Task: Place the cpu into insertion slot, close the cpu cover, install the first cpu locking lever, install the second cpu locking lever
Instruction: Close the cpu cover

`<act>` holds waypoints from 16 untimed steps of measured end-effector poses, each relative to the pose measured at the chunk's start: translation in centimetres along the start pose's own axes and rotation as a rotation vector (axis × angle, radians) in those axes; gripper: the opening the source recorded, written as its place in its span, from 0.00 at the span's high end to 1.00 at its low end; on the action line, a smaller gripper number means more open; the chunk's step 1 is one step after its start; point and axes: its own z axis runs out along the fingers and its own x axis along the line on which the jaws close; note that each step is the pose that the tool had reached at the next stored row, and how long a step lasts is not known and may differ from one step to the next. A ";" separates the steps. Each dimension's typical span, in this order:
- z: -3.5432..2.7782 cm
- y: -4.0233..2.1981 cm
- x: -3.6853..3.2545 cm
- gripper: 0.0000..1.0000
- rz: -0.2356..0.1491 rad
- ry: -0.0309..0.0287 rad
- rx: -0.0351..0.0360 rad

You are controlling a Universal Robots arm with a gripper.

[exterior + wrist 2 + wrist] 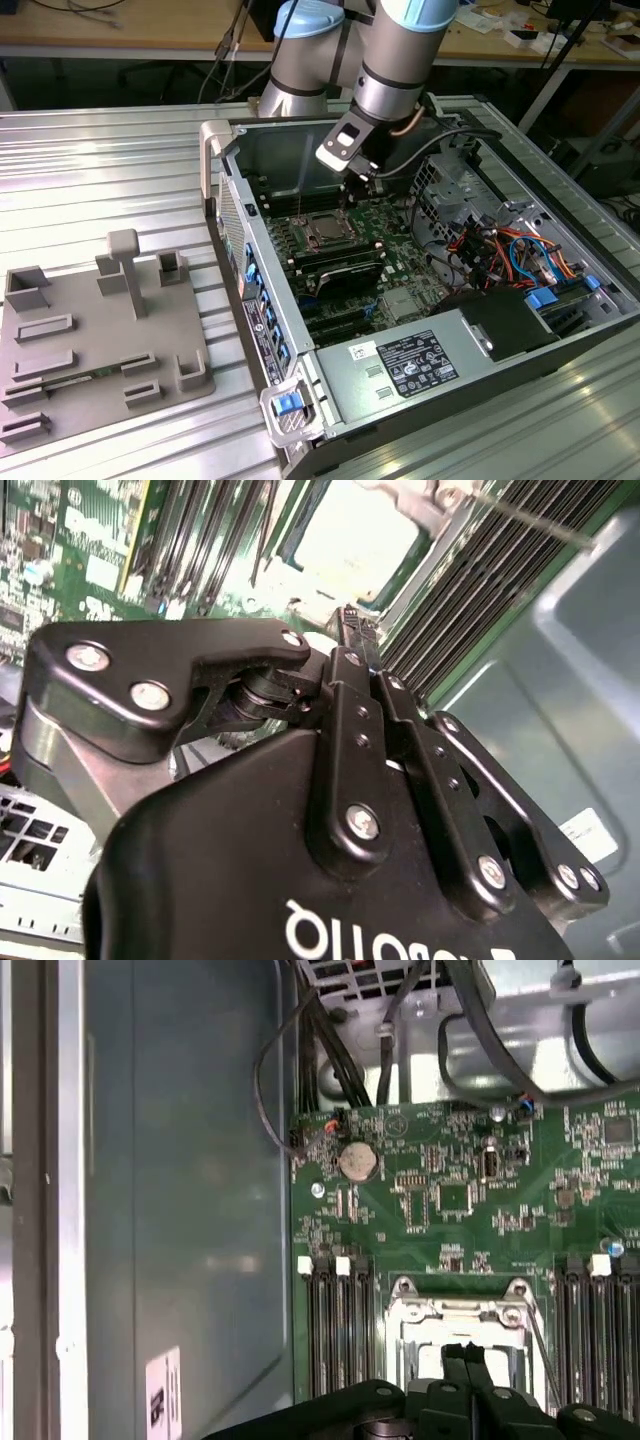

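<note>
On the exterior view's left, a grey moulded tray (90, 345) lies on the ribbed metal worktop (100, 170). Just beside it, towards the exterior view's right, an open computer case (262, 330) lies on its side with the green motherboard (400, 235) facing up. Near the board's middle sits the insertion slot (324, 232), between rows of long black memory slots (335, 1330).

The cpu (345, 540) lies in that slot as a pale silvery square. The cpu cover (460, 1310) frames it, though I cannot tell if the frame is fully flat. A thin wire locking lever (540, 1350) sticks out from 1 socket corner, across the neighbouring memory slots.

The arm reaches down into the case, and the hand (355, 190) hangs right over the slot. In both wrist views its 2 black fingers (345, 710) are drawn narrow, tips together, with nothing visible between them. The tips point at the socket's edge.

Further to the exterior view's right are orange and blue cables (500, 245). A grey power supply box (400, 365) fills the near end of the case.
</note>
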 end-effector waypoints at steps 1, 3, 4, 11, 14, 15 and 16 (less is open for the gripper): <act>0.07 -0.54 -0.01 0.89 -0.002 0.0001 0.0000; 0.14 -0.95 -0.03 0.89 -0.005 0.0002 0.0001; 0.18 -1.11 -0.03 0.89 -0.009 0.0002 0.0001; 0.58 -1.55 -0.08 0.89 -0.050 0.0017 0.0005; 0.82 -1.89 -0.09 0.89 -0.051 0.0025 -0.0001; 0.96 -2.15 -0.10 0.89 -0.051 0.0025 -0.0001; 1.16 -2.65 -0.12 0.89 -0.051 0.0025 0.0000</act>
